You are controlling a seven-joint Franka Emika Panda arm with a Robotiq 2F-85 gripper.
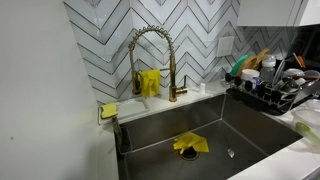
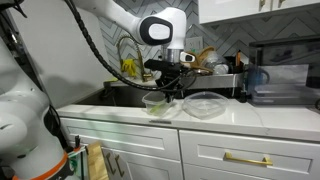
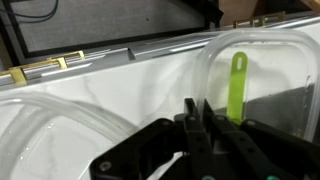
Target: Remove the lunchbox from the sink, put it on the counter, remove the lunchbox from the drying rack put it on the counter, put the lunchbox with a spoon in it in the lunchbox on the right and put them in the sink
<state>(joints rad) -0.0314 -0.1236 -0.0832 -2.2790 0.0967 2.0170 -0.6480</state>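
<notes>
The sink (image 1: 160, 125) basin lies open from above; a yellow cloth (image 1: 190, 144) and a small shiny thing lie on its floor, and the spring-neck faucet (image 1: 150, 55) arches over the back rim. The crowded drying rack (image 1: 275, 92) blocks one end. On the table (image 2: 270, 118) two clear lunchboxes stand just beside each other: the lunchbox with the green spoon (image 2: 157, 104), its wall pinched in the gripper (image 2: 172, 95), and the second lunchbox (image 2: 205, 105). Past that one the table's front is bare; a boxy container (image 2: 277, 85) stands at the back.
</notes>
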